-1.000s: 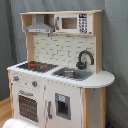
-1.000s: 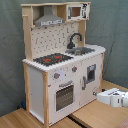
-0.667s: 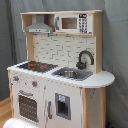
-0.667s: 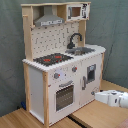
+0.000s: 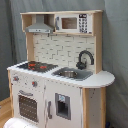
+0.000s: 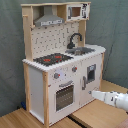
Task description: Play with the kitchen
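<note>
The kitchen [image 6: 62, 60] stands upright on the wooden floor [image 6: 20, 119] against a grey curtain, and in the second exterior view the gripper [image 6: 95, 93] hovers low beside its cupboard door [image 6: 90, 76]. Whether the fingers are spread or pressed together, I cannot tell. This looks rigid and too bulky to lift, probably wood; the slim door handles and oven door [image 6: 64, 95] seem the sensible holds.
</note>
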Tool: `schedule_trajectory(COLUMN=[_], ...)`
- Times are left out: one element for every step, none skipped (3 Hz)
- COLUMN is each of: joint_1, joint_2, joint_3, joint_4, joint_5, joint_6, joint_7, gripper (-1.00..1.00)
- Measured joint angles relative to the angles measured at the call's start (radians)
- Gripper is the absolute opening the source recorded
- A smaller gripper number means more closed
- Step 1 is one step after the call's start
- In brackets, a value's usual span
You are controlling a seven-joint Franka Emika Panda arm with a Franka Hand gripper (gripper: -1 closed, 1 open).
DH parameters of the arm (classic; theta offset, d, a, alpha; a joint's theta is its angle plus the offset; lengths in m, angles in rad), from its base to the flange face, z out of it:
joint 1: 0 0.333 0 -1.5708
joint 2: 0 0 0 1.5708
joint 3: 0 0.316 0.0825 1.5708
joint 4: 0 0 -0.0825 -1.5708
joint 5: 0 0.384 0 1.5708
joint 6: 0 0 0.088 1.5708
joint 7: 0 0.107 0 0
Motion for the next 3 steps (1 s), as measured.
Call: schedule_trajectory(joint_1=[-0.024, -0.041, -0.054], joint_2=[-0.004, -0.006, -0.007], joint_3=[0.006, 0.010, 0.024], joint_4=[0.000, 0.000, 0.000], joint_5=[0.000, 0.000, 0.000], joint_6=[0.026, 0.048, 0.067], joint_7=[0.119, 0.228, 0.361], gripper=[1.00, 1.00, 1.00])
